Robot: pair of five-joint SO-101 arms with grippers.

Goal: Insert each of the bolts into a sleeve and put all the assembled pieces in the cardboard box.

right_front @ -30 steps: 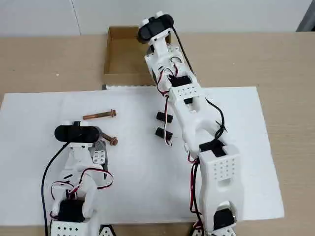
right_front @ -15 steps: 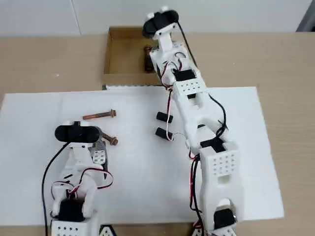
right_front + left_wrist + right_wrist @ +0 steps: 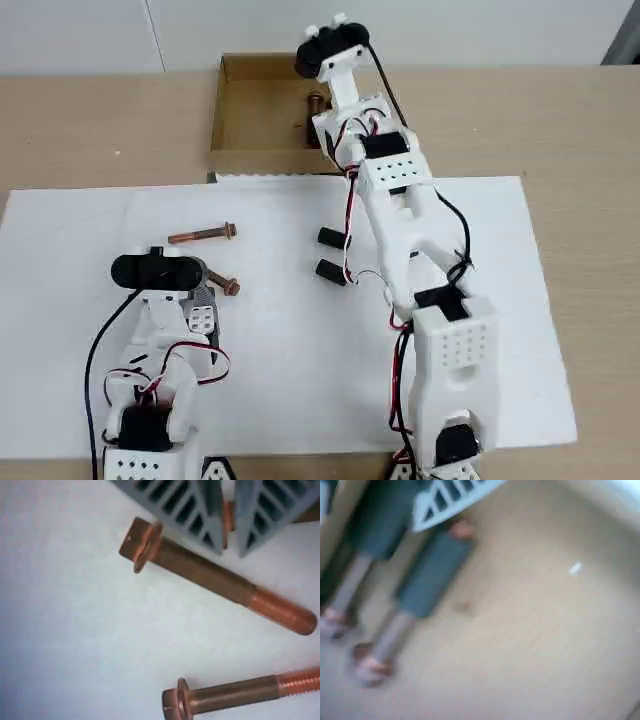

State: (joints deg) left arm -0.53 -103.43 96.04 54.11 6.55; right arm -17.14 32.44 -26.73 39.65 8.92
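Delivery made: your right arm (image 3: 400, 215) has slid right over the cardboard box (image 3: 250, 110), uncovering an assembled piece (image 3: 427, 577) lying on its floor beside a second piece (image 3: 355, 575). Right claw (image 3: 505, 515) hangs released, just beside that piece. Two bolts (image 3: 200, 235) and two sleeves (image 3: 334, 238) wait on the paper (image 3: 90, 250); those look like your next job.

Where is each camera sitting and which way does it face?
High view: fixed above the table, looking down on both arms, the cardboard box and loose bolts.
Left wrist view: on the left arm, facing down past the left claw at the same bolts.
Right wrist view: on the right arm, facing past the right claw into the same box.
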